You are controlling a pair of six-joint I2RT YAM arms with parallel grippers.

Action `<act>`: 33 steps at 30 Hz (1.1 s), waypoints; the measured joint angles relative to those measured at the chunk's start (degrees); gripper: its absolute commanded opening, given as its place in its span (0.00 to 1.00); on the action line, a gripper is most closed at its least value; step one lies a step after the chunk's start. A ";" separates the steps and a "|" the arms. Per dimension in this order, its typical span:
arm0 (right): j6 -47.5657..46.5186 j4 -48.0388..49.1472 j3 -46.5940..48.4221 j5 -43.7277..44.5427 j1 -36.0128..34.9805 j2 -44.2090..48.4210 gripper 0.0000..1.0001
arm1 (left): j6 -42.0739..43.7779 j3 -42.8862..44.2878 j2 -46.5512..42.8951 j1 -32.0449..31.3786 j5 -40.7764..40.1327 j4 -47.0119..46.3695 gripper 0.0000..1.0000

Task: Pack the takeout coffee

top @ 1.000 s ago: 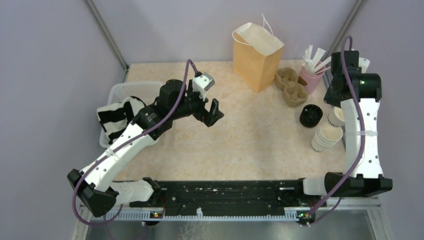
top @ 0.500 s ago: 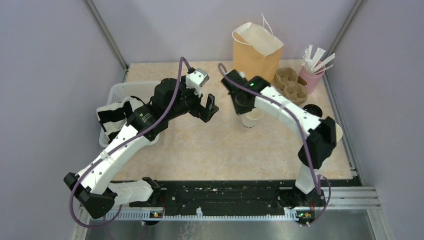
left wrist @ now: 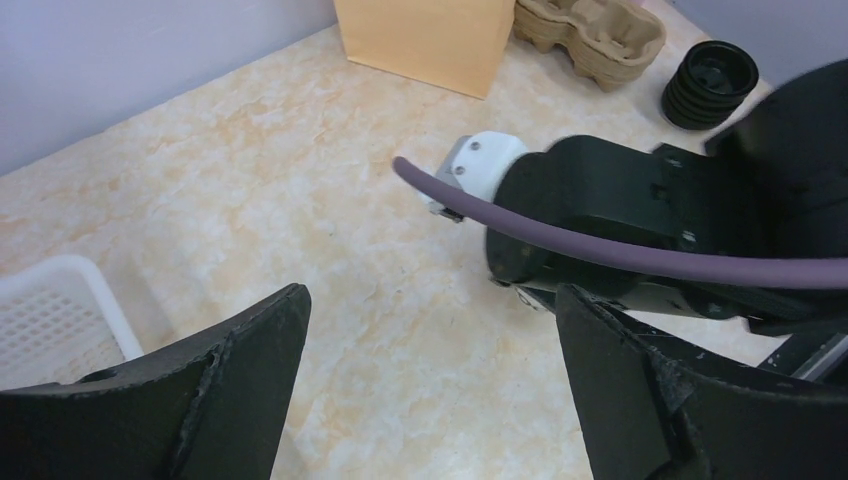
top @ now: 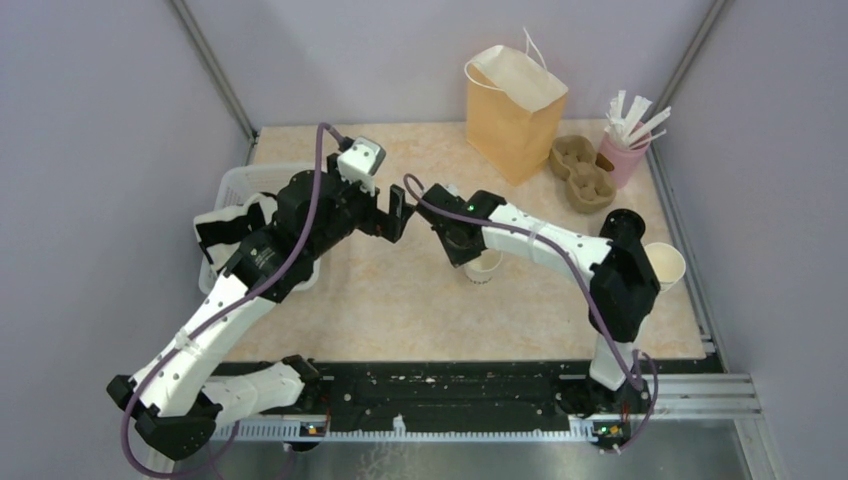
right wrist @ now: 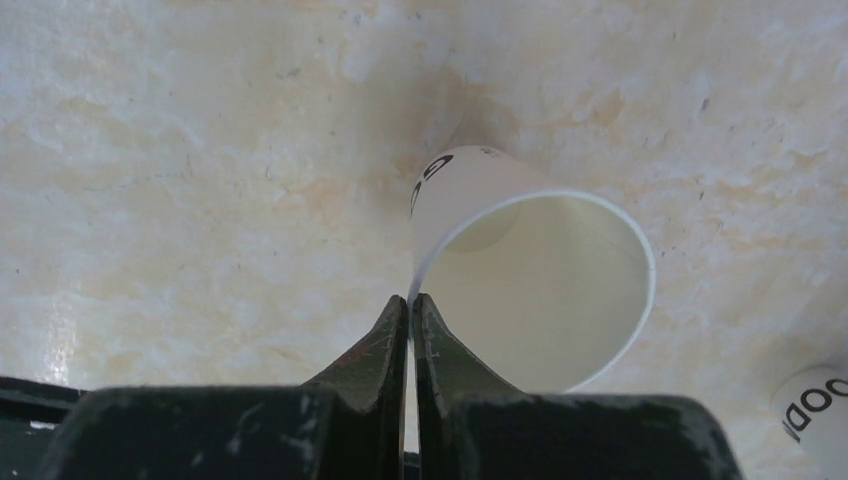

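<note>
No white cup capped with a black lid shows in any view. My right gripper [top: 462,246] is shut on the rim of a lidless white paper cup [top: 484,266] at the table's middle. In the right wrist view the jaws [right wrist: 411,300] pinch the cup's wall [right wrist: 530,290], and the cup is empty and tilted. My left gripper [top: 396,213] is open and empty, just left of the right wrist. In the left wrist view [left wrist: 430,300] only bare table lies between its fingers. The brown paper bag [top: 515,100] stands open at the back.
A cardboard cup carrier [top: 582,172] and a pink cup of wrapped straws [top: 625,150] sit right of the bag. A stack of black lids [top: 618,220] and white cups [top: 665,265] stand at the right. A white basket [top: 250,185] with striped cloth lies left.
My right arm swung from the right edge to the table's middle with the lidless cup, then moved it nearer and left. My left gripper drew back to the left, still open.
</note>
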State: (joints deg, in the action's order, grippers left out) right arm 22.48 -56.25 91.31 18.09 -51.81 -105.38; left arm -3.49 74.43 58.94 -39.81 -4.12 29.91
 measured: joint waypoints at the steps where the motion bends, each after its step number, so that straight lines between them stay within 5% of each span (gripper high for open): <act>1: 0.37 0.46 -1.55 0.17 -0.44 1.31 0.00 | -0.09 -0.42 -0.26 0.00 -0.42 -0.02 0.98; 7: 3.52 -0.55 -8.48 0.00 -5.11 7.19 0.00 | -0.50 -1.09 -0.61 0.00 -2.78 -0.26 0.98; 14: 5.97 -0.59 -9.66 -0.59 -6.67 10.56 0.49 | -0.57 -1.09 -0.92 0.00 -5.14 -0.90 0.98; 21: 7.23 -3.15 -7.61 0.24 -3.28 14.05 0.62 | -0.76 -1.09 -1.01 0.00 -5.92 -1.22 0.98; 28: 4.44 -2.86 -7.63 -1.20 19.06 23.80 0.61 | -0.74 -1.09 -1.38 0.00 -5.88 -1.22 0.98; 33: 0.44 -2.36 -8.07 -1.73 39.10 20.87 0.44 | -0.13 -1.07 -1.22 0.00 -4.57 -1.18 0.98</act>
State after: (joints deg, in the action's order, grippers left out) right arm 22.92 -58.61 83.24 16.36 -12.71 -84.51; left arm -3.62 73.36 57.71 -39.81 -8.69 28.73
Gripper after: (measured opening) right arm 0.528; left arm 0.985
